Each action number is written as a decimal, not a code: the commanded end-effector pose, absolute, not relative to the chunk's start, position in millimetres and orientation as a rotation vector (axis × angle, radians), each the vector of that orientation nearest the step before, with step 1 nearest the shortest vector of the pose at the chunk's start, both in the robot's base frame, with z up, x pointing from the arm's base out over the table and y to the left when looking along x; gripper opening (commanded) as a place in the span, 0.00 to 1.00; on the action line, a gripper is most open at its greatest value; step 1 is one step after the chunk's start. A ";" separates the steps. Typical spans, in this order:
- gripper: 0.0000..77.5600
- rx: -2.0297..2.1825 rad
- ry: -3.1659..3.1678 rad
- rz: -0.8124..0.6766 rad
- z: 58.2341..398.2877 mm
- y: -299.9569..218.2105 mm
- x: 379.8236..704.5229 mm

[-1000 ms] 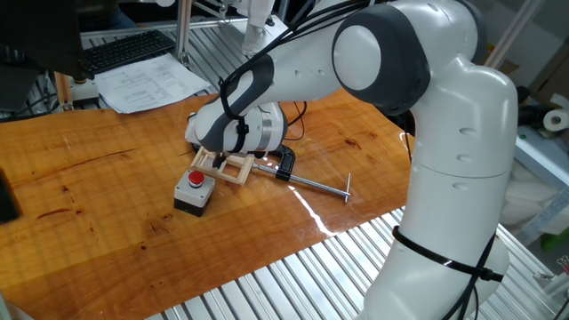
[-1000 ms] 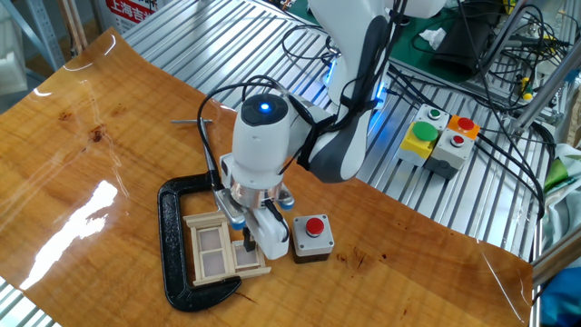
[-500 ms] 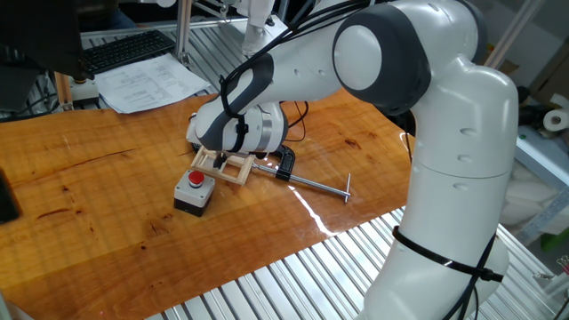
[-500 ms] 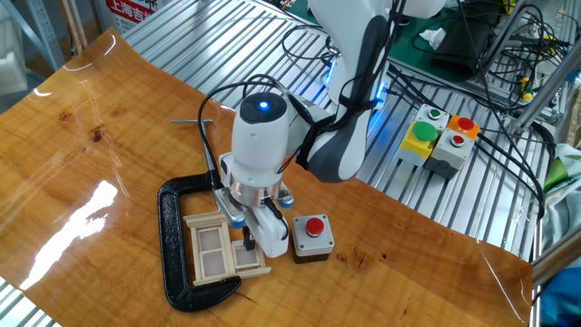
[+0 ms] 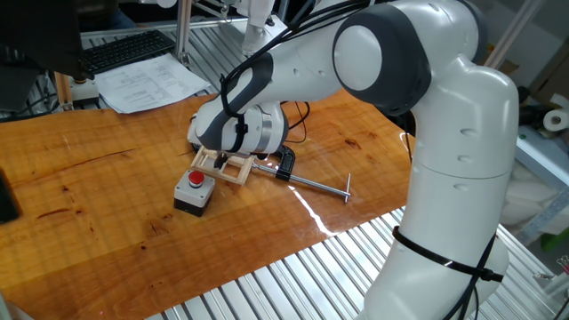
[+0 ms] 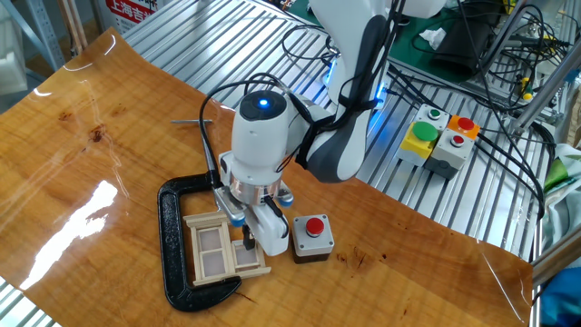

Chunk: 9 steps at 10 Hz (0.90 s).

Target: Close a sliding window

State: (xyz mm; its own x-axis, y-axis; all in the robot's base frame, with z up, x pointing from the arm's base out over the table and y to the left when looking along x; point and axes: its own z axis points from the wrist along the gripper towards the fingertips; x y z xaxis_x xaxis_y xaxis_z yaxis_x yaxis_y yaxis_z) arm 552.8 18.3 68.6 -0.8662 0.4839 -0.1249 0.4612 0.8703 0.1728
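The sliding window (image 6: 218, 251) is a small pale wooden frame with two panes, lying flat on the table inside the black C-clamp. It also shows in one fixed view (image 5: 233, 169), partly hidden by my wrist. My gripper (image 6: 255, 242) points down at the frame's right side, next to the inner sash. Its fingers look pressed together with nothing between them, tips touching the wood. In one fixed view the gripper (image 5: 222, 161) is mostly hidden behind the white wrist.
A black C-clamp (image 6: 172, 243) surrounds the window, and its long screw rod (image 5: 313, 184) lies on the table. A grey box with a red button (image 6: 313, 235) stands just right of the gripper. Further button boxes (image 6: 438, 136) sit off the table.
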 end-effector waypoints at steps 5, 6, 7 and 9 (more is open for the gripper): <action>0.00 0.720 2.883 0.200 64.2 14.4 545.4; 0.00 0.719 2.883 0.198 63.8 13.3 544.3; 0.00 0.717 2.883 0.197 63.5 12.4 543.7; 0.00 0.702 2.884 0.189 61.9 7.0 541.7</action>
